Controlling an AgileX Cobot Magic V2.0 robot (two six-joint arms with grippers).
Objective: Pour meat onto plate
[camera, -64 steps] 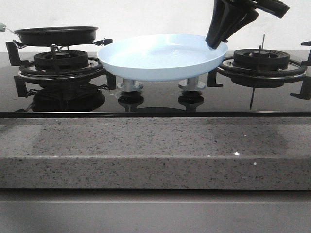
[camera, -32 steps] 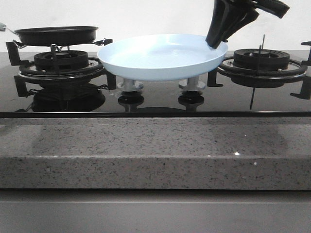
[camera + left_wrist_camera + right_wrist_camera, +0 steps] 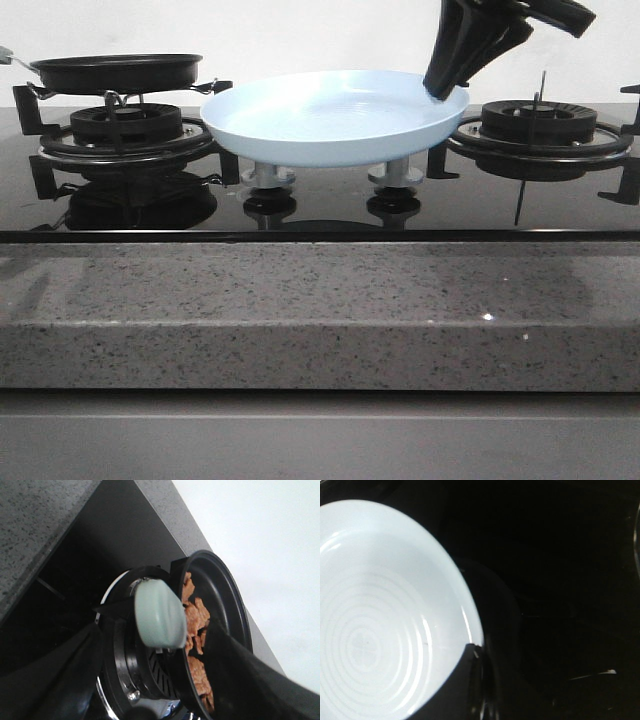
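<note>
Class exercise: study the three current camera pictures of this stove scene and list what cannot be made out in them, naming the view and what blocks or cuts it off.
- Reddish-brown meat pieces: invisible in the front view, behind the black frying pan wall.
- Left gripper: absent from the front view; the wrist view shows only blurred dark fingers either side of the pan's pale green handle.
- Right gripper: its grip on the pale blue round plate is seen at the rim in the front view; the right wrist view is too dark.

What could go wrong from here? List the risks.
The right gripper grips the plate by one rim edge only; it may tilt or slip when meat lands. The left gripper is open around the pan handle; a shallow grasp could let the pan twist.
</note>
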